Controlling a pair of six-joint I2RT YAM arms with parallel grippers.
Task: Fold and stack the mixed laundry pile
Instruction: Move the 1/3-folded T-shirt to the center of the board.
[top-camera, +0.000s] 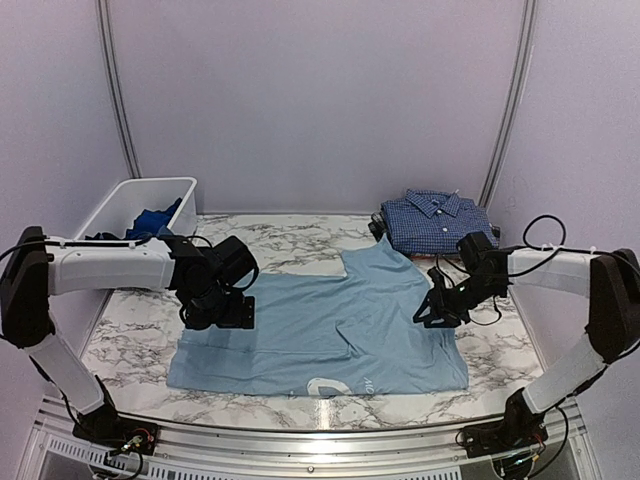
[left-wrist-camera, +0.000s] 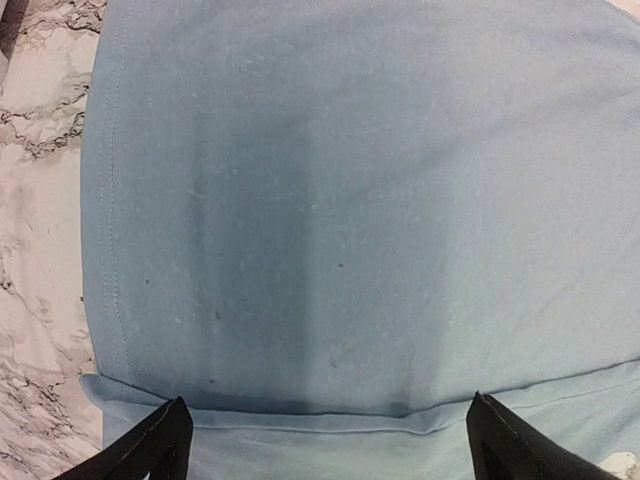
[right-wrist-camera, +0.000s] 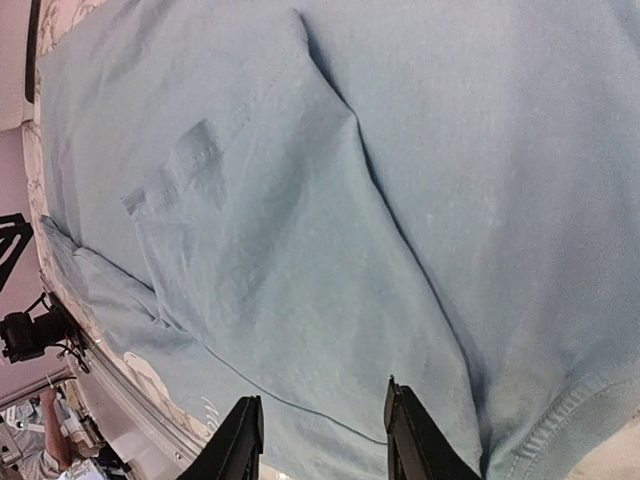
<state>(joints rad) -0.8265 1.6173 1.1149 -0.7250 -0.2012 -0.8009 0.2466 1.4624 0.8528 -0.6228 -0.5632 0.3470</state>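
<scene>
While the light blue T-shirt (top-camera: 330, 340) lies spread flat by the near edge of the worktop (top-camera: 130, 340), the left tool (left-wrist-camera: 325, 440) hangs over its left part, released, and the right tool (right-wrist-camera: 320, 430) over its right side, also released. The folded navy small-check button shirt (top-camera: 435, 220) sits at the far right corner; the royal blue garment (top-camera: 150, 220) lies in the white bin (top-camera: 110, 205) at the far left corner
</scene>
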